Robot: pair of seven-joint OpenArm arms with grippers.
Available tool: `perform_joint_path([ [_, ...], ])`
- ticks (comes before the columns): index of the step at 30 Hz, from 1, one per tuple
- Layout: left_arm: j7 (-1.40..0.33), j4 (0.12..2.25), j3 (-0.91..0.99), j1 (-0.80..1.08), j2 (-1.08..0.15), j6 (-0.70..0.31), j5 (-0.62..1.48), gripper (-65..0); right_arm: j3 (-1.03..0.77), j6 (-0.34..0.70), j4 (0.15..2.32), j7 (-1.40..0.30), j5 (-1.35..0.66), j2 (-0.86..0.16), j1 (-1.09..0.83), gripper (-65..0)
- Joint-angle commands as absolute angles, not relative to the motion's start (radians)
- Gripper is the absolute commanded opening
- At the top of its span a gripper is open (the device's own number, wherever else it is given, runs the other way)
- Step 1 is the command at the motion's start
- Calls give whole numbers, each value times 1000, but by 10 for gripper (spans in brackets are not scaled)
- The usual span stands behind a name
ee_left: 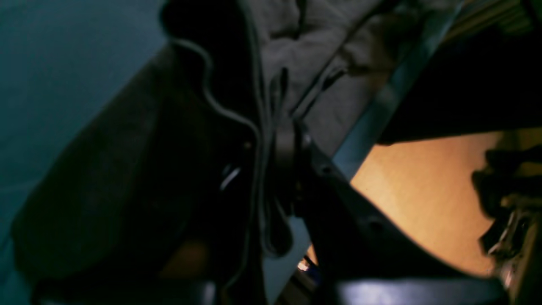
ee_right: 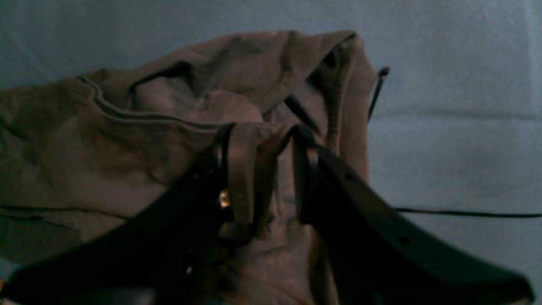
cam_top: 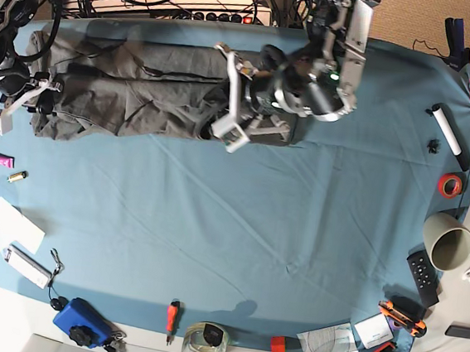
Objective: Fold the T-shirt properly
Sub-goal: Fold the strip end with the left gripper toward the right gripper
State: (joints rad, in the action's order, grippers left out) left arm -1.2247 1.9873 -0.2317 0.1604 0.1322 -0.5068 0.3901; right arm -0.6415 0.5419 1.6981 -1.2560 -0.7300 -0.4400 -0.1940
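Shirt [cam_top: 135, 91] held by one gripper, folded lengthwise.
Your left end effector [cam_top: 237, 114] pinches cloth, right end effector [ee_right: 264, 178] is part open; the left moves, the right stays still.

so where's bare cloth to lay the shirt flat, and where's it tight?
Widest free patch: mid tablecloth, between the T-shirt above and the jar and screwdriver along the near edge. Tight spots: right edge by the tape roll, cup and remote; left edge by the paper.
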Motion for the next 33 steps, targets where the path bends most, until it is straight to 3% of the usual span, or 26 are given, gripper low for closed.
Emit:
perform_joint_path([
  [1,-1194,1990,-257,146,157,-513,393,-650,-650,535,1713,-1237,-733,-463,-186,-493],
  [15,-1124,1865,-345,23,157,-487,359,-650,-650,530,1713,-1237,-732,-462,-186,-493],
  [24,-1151,1827,-345,11,157,-523,513,-650,-650,530,1713,-1233,-732,-463,-186,-493],
  [33,-1098,1827,-345,11,157,-561,531,-650,-650,530,1713,-1227,-732,-462,-186,-493],
])
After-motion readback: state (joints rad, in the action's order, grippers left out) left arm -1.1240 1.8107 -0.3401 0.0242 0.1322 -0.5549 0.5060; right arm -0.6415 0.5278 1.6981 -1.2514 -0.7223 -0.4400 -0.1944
